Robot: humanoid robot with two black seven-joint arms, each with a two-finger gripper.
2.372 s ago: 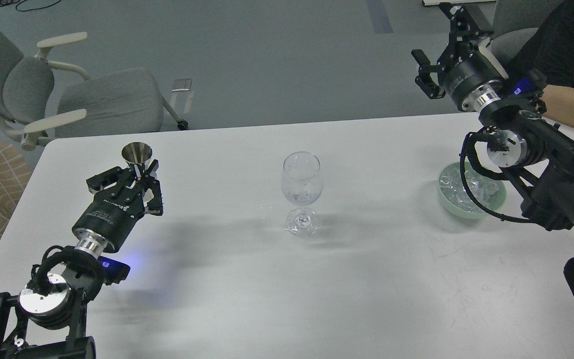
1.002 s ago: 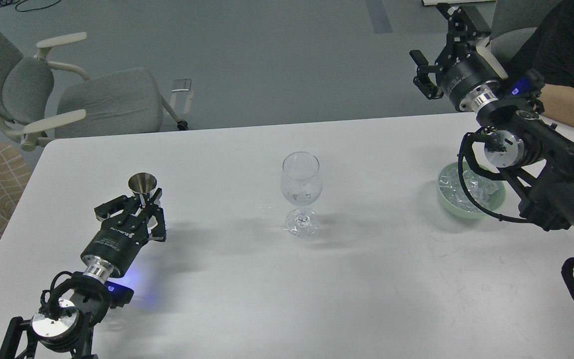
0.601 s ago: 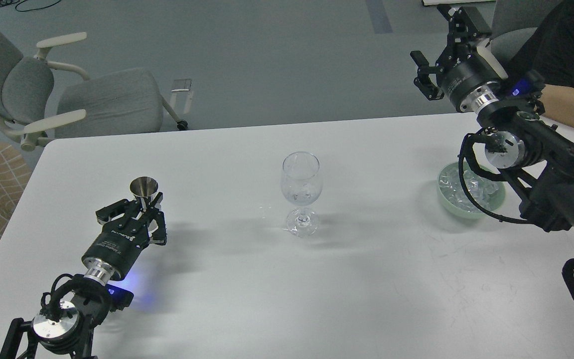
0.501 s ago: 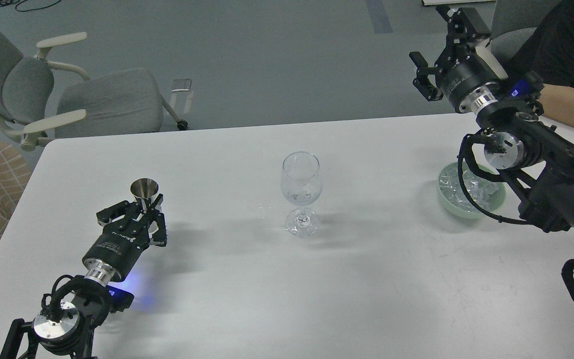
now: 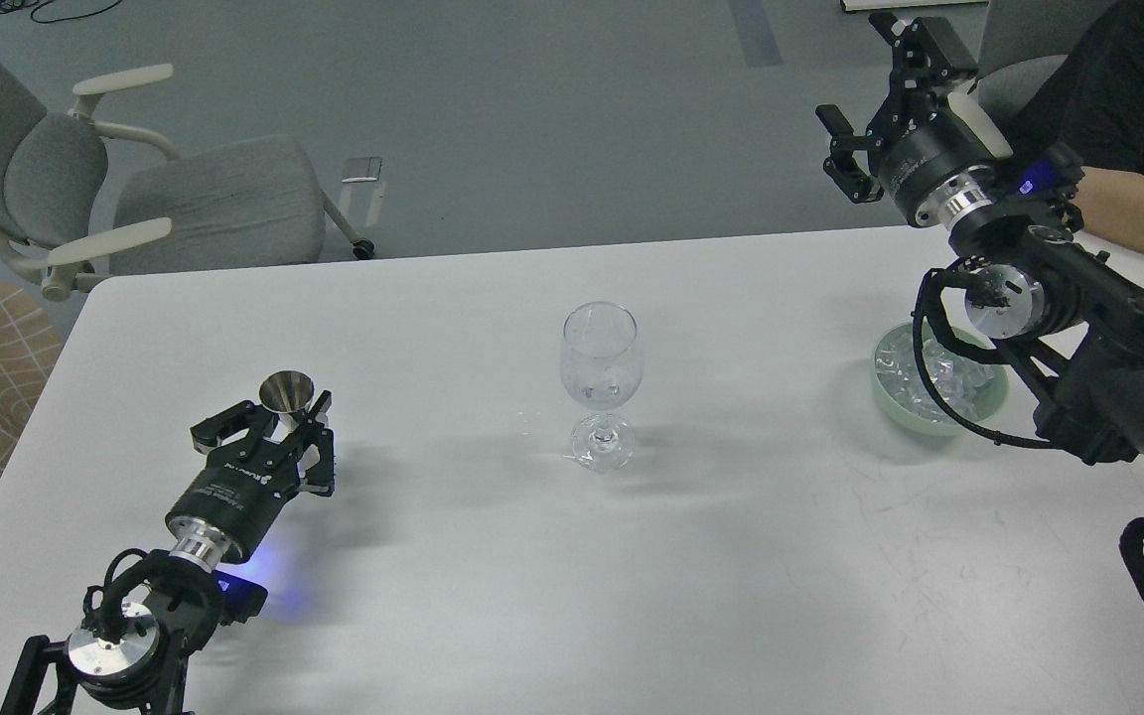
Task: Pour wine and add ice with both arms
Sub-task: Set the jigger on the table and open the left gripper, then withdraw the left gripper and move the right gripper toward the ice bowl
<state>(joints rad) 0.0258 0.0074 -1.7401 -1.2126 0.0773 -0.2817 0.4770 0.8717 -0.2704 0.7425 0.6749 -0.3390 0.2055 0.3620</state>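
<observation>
A clear stemmed wine glass (image 5: 602, 362) stands at the table's middle, with no ice lumps to be seen in its bowl; any wine in it cannot be told apart. A pale green bowl (image 5: 995, 401) at the right holds several ice lumps (image 5: 900, 365), partly behind my right arm. My left gripper (image 5: 274, 429) is low over the table's left part, shut on the lower part of a small upright metal measuring cup (image 5: 286, 389). My right gripper (image 5: 868, 94) is open and empty, raised high beyond the table's far right edge.
A few clear droplets (image 5: 526, 418) lie on the white table (image 5: 731, 556) left of the glass foot. A person's forearm (image 5: 1133, 214) rests at the far right. A grey chair stands behind the table's left corner.
My left gripper has come down and back toward me with the metal cup, which is now close to the table. My right arm has barely moved.
</observation>
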